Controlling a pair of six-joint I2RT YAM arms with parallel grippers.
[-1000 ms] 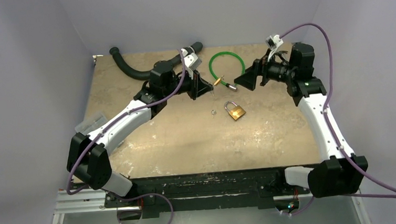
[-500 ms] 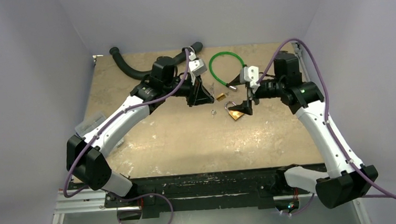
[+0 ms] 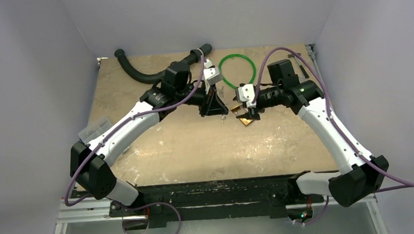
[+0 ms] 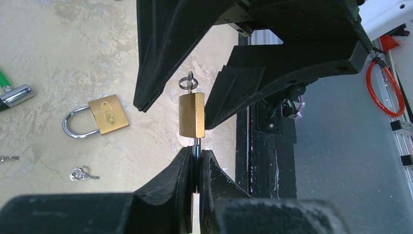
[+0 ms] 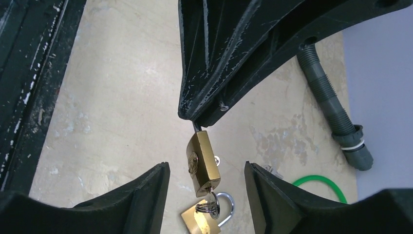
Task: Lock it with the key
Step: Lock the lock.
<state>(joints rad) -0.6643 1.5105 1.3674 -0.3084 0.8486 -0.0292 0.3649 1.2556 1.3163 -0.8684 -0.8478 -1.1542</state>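
Right gripper (image 5: 205,168) moved in beside the left gripper (image 4: 196,158) — brass padlock (image 4: 191,116) between.
Right jaws wide apart, empty; left pinched on its shackle, holding it above the table (image 4: 58,48); key (image 4: 188,84) sits in keyhole.

Shows the left gripper (image 4: 196,158) pinched on the shackle of the lock (image 4: 191,115), held edge-on above the table (image 4: 73,44). Puts the key (image 4: 188,87), ring attached, at its far end, between spread fingers of the right gripper (image 4: 175,114). Leftward, lying flat: second padlock (image 4: 104,114), spare keys (image 4: 82,173).
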